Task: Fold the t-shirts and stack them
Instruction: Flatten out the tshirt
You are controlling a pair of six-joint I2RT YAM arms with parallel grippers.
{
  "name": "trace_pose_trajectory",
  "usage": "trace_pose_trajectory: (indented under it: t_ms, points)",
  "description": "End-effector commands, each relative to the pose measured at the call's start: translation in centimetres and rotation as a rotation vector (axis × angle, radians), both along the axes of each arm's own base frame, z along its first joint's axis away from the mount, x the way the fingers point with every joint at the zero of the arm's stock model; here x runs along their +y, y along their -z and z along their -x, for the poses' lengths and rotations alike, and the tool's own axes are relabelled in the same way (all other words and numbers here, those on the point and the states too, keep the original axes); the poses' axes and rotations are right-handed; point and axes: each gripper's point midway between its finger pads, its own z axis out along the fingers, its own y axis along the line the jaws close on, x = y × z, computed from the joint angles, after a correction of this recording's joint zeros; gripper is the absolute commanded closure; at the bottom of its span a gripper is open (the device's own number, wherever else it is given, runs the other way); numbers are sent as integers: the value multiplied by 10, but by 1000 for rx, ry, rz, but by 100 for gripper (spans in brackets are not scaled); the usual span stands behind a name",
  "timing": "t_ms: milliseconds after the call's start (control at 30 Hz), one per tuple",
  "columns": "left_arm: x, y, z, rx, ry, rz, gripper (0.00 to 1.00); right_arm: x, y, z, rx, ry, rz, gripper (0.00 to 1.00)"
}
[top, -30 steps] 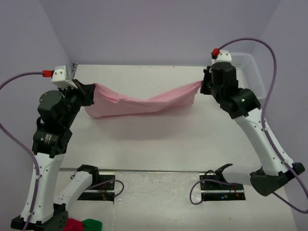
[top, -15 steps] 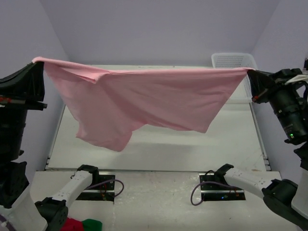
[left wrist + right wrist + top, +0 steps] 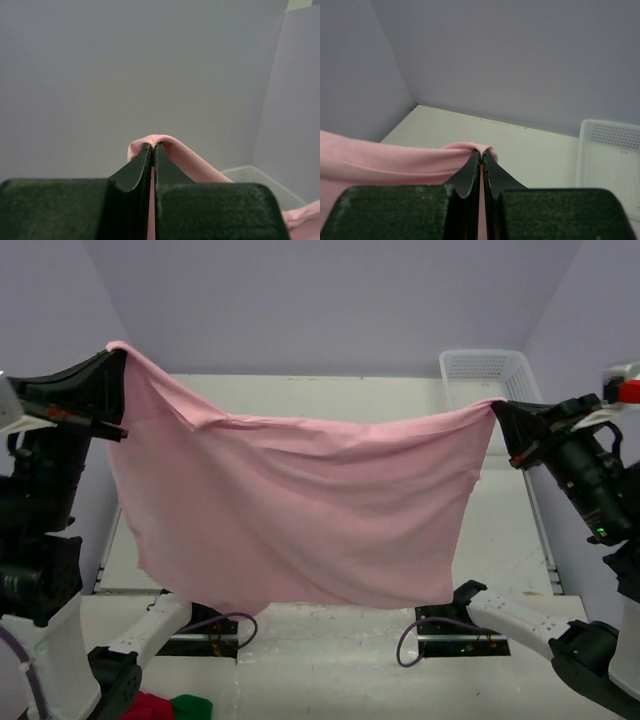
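A light pink t-shirt (image 3: 300, 510) hangs spread in the air between my two arms, high above the table, its lower edge sagging down to about the arm bases. My left gripper (image 3: 118, 352) is shut on the shirt's upper left corner; in the left wrist view the pink cloth (image 3: 172, 150) bulges over the tips of the gripper (image 3: 153, 146). My right gripper (image 3: 497, 408) is shut on the upper right corner, where the fabric (image 3: 395, 162) trails off to the left of the gripper (image 3: 481, 153).
A white mesh basket (image 3: 485, 372) stands at the table's far right corner. The pale table (image 3: 510, 530) lies under the shirt, with purple walls on three sides. Red and green cloth (image 3: 170, 707) lies by the left arm base.
Both arms lifted the shirt off the table and pulled it wide. Since half a second ago the grippers came slightly inward and the shirt dropped open to hang full length.
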Motion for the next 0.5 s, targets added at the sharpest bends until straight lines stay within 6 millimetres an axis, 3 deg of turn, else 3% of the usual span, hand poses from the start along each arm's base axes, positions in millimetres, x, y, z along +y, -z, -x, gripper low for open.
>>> trace_pose_trajectory:
  t_ms: [0, 67, 100, 133, 167, 233, 267, 300, 367, 400, 467]
  points:
    - [-15, 41, -73, 110, 5, -54, 100, 28, 42, -55, 96, 42, 106, 100]
    - [-22, 61, -105, 148, 19, -61, 100, 42, 65, -89, 139, 84, 150, 100]
    - [-30, 87, -124, 203, 41, -79, 100, 47, 86, -105, 182, 103, 198, 100]
    - [-34, 96, -143, 208, 47, -83, 100, 51, 97, -119, 204, 119, 218, 100]
    - [-37, 109, -157, 228, 53, -88, 100, 55, 120, -145, 258, 147, 255, 100]
    - [-50, 144, -196, 281, 87, -119, 100, 61, 140, -170, 298, 148, 269, 100]
    - [-54, 157, -209, 303, 98, -129, 100, 53, 156, -186, 335, 175, 278, 100]
    - [-65, 182, -233, 351, 136, -166, 100, 55, 178, -205, 389, 182, 295, 100]
    - [-70, 208, -258, 396, 140, -182, 100, 42, 198, -232, 430, 216, 299, 100]
    - [-75, 233, -281, 430, 152, -210, 100, 41, 225, -252, 493, 223, 321, 100]
    - [-77, 263, -304, 498, 147, -236, 100, 28, 241, -275, 537, 250, 328, 100]
